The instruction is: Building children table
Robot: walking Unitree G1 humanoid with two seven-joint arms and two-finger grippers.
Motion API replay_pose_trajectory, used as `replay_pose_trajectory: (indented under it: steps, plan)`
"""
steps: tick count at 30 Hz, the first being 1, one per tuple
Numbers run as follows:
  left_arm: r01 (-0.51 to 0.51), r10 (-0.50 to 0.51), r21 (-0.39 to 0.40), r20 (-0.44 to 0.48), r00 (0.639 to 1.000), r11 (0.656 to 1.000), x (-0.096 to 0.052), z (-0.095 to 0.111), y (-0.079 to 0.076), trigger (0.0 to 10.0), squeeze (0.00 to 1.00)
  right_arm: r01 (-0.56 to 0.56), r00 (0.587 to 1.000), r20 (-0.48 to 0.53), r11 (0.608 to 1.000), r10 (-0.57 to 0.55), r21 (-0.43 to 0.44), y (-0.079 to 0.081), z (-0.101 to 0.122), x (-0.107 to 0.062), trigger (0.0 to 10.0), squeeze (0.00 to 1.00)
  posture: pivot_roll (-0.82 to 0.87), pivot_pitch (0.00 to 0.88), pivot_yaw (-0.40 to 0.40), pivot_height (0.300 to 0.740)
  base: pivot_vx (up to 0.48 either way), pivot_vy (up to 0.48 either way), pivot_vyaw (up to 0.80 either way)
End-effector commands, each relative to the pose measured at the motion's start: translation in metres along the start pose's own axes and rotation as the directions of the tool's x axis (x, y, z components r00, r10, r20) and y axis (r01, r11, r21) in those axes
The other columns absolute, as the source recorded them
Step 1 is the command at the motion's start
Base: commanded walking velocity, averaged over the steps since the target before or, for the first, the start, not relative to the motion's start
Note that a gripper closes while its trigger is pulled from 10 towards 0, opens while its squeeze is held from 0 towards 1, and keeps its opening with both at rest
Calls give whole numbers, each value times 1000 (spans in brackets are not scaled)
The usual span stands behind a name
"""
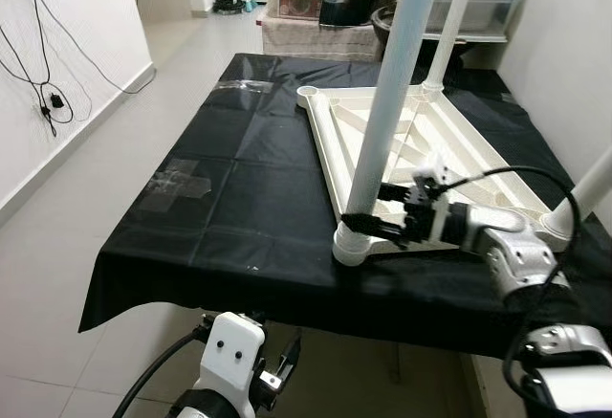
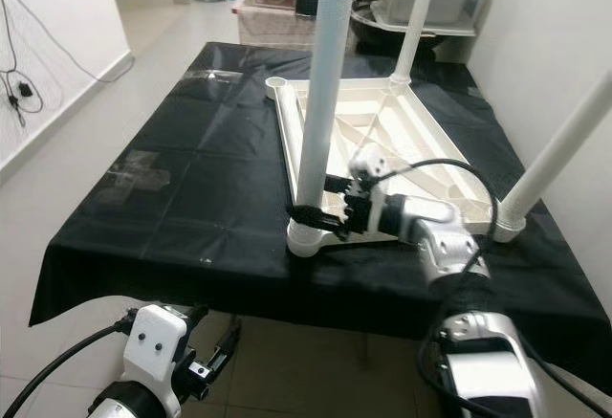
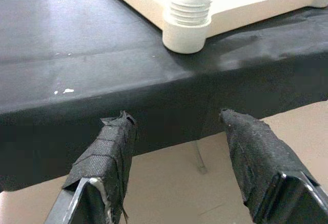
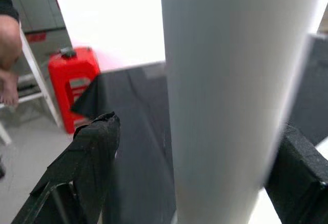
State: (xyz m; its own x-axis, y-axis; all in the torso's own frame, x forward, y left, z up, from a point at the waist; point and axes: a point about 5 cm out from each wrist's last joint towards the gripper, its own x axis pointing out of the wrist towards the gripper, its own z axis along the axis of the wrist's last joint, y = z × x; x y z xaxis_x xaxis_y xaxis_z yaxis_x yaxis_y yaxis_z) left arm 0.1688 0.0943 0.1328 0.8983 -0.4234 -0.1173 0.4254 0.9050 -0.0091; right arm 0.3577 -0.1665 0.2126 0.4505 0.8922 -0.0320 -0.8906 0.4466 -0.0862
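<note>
An upside-down white child's tabletop point(image 1: 464, 145) lies on a table under a black cloth point(image 1: 249, 198). White legs stand up from its corners. The near-left leg point(image 1: 397, 83) rises from a threaded socket point(image 3: 187, 24) at the table's front edge. My right gripper point(image 1: 369, 205) is open just above that socket, one black finger point(image 4: 95, 152) on each side of the leg. It appears to touch the leg on one side only. My left gripper point(image 3: 177, 119) is open in front of the front edge, higher than the table top, holding nothing.
Two more legs stand at the far corner point(image 1: 449, 26) and the right corner point(image 1: 591, 188). Tape patches point(image 1: 182, 184) mark the cloth on the left. Beyond the table are a clear bin point(image 1: 483, 2), a red stool point(image 4: 72, 80) and a person's leg point(image 4: 9, 55).
</note>
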Motion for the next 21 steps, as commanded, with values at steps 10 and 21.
replay_pose_trajectory:
  steps: [10, 21]
  plan:
    - [-6, 6, 18, -28, 1000, 1000, 1, -7, 0, 10000, 0, 41, 993, 107, 998, -46, 44, -2, 13, 42, 0, 0, 162, 61, -77, 740, 0, 0, 0]
    - [-8, 8, 26, -24, 1000, 1000, 3, -7, 1, 10000, 0, 189, 970, 137, 978, -199, 85, 0, 7, 40, 0, 0, 152, 59, -74, 740, 0, 0, 0]
